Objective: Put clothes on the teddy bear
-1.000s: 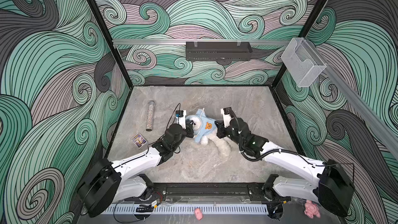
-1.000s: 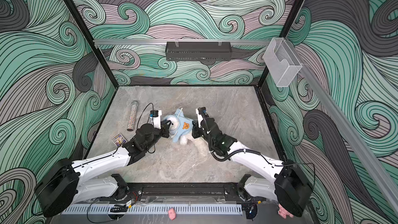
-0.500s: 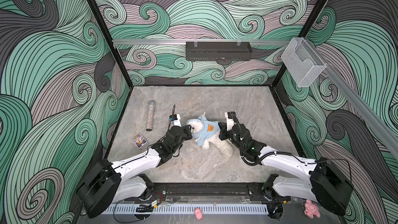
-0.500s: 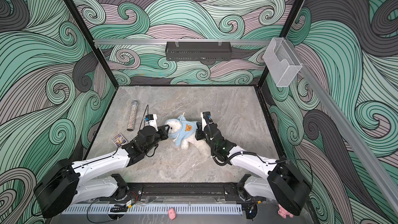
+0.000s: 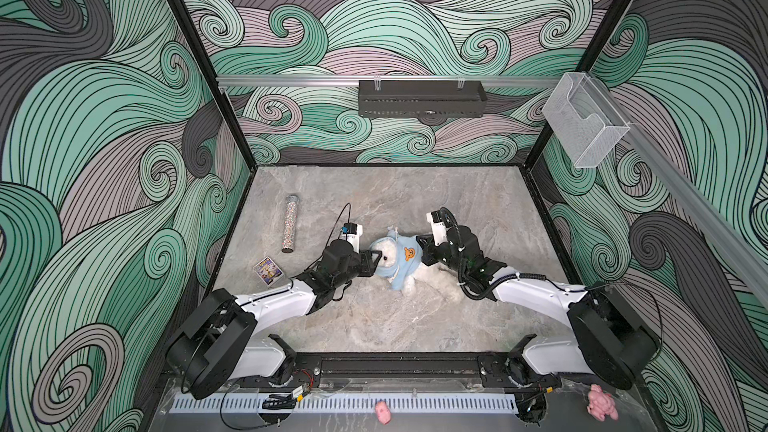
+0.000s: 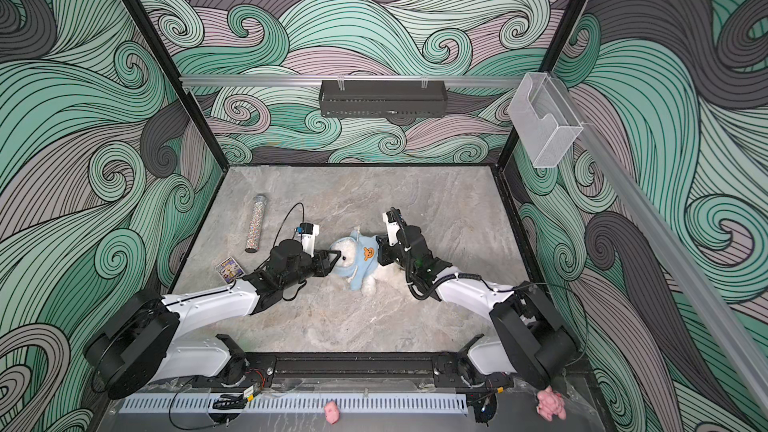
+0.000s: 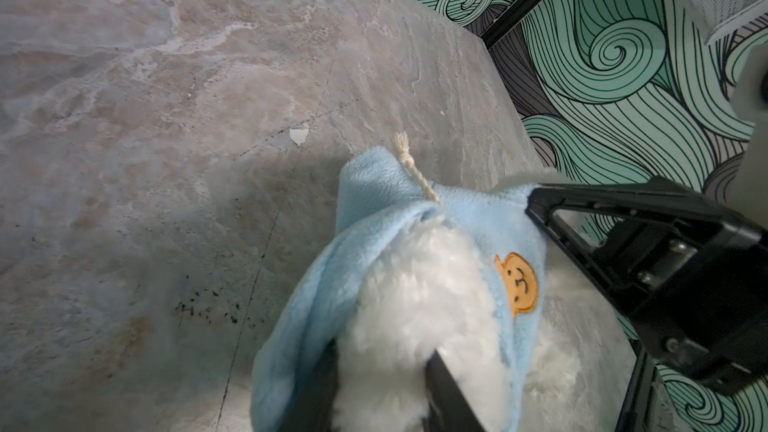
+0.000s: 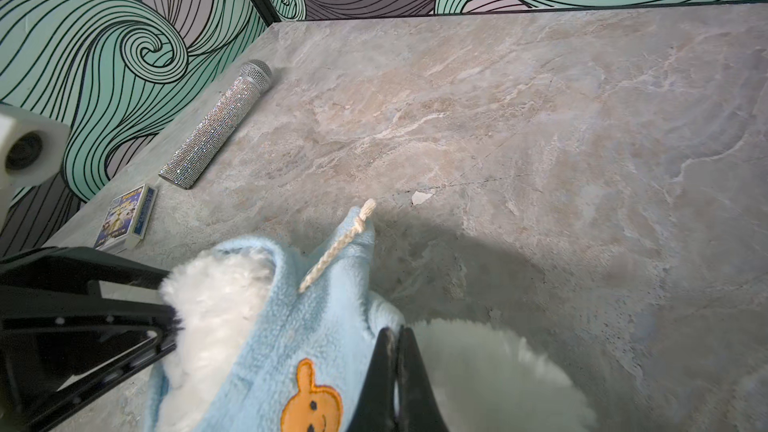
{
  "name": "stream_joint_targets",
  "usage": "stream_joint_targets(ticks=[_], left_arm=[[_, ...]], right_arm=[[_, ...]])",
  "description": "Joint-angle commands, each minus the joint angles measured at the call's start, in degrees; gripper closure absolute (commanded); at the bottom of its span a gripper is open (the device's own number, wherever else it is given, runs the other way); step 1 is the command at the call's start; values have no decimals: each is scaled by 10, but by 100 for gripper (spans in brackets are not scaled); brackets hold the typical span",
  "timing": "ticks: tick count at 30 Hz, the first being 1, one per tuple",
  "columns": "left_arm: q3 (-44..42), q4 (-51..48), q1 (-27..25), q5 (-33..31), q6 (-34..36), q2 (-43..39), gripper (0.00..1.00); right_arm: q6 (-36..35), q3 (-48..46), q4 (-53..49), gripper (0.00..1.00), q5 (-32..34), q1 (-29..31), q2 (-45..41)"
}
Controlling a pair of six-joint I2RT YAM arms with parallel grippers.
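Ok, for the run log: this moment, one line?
left hand open around teddy bear head | right hand shut on hoodie

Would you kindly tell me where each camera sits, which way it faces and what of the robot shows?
Both top views: high over the front, looking down at the table and back wall; both arms, left tool and right tool flanking the teddy bear.
Left wrist: on the left arm, facing the right wall; its parted fingers straddle the bear's head, right tool opposite.
Right wrist: on the right arm, facing the left wall, microphone and card box; its shut fingers pinch the hoodie.
Shared by wrist views: the hoodie's cord.
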Motion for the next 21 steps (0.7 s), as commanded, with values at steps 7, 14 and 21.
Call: stream_joint_targets(ticks=[7,14,21], left_arm=[[59,-101,19,44,-33,-10,35],[111,-141,38,74,-54,29,34],[158,-184,37,82,-14,63,37]], right_arm=[[-49,-25,69,100,-39,-3,11],[-77,-33,70,100,-45,-3,11],[-82,-40,67,100,-43,-3,11]])
